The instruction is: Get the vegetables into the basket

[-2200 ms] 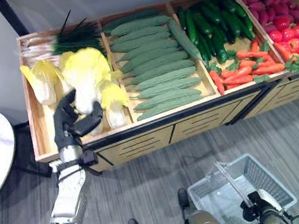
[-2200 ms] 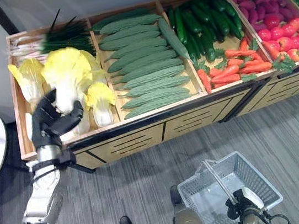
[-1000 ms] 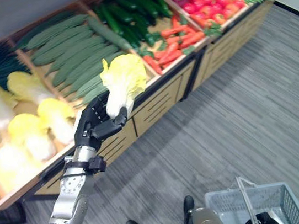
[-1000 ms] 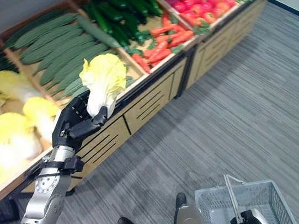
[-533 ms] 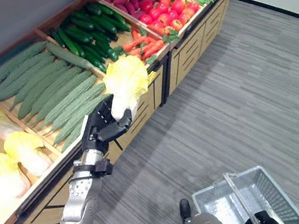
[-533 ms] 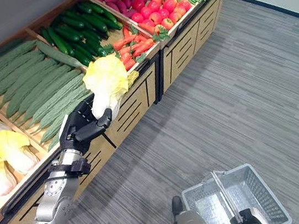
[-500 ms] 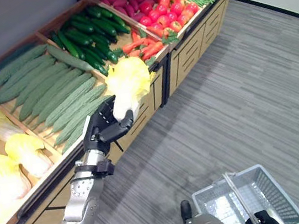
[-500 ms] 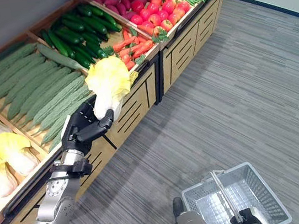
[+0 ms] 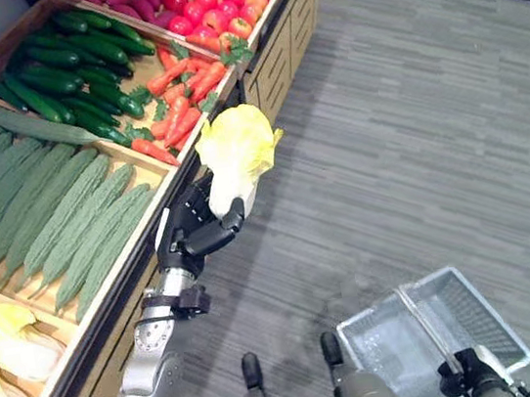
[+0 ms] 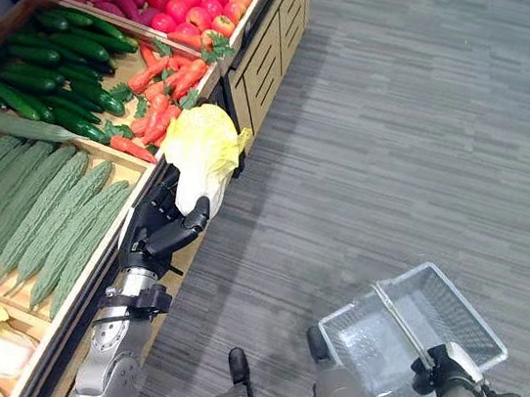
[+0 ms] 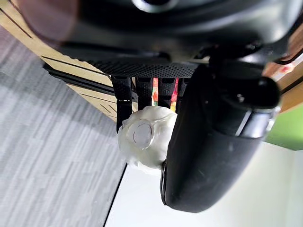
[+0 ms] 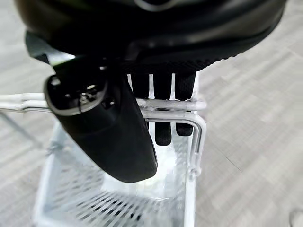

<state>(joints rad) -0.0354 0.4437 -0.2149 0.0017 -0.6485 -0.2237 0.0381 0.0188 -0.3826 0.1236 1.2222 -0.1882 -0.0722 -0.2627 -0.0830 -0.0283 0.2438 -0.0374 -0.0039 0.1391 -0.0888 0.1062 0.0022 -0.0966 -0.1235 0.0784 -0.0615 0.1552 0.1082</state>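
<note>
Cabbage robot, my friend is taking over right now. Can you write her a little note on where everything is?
Left hand: shut on the cabbage, held up in the air beside the stand, over the floor.
Right hand: shut on the basket's handle, low at the robot's right.
Basket: no vegetables can be seen in it.
Done: one cabbage picked up.
Left: carry the cabbage over the basket and let go, then fetch more vegetables from the stand.
</note>
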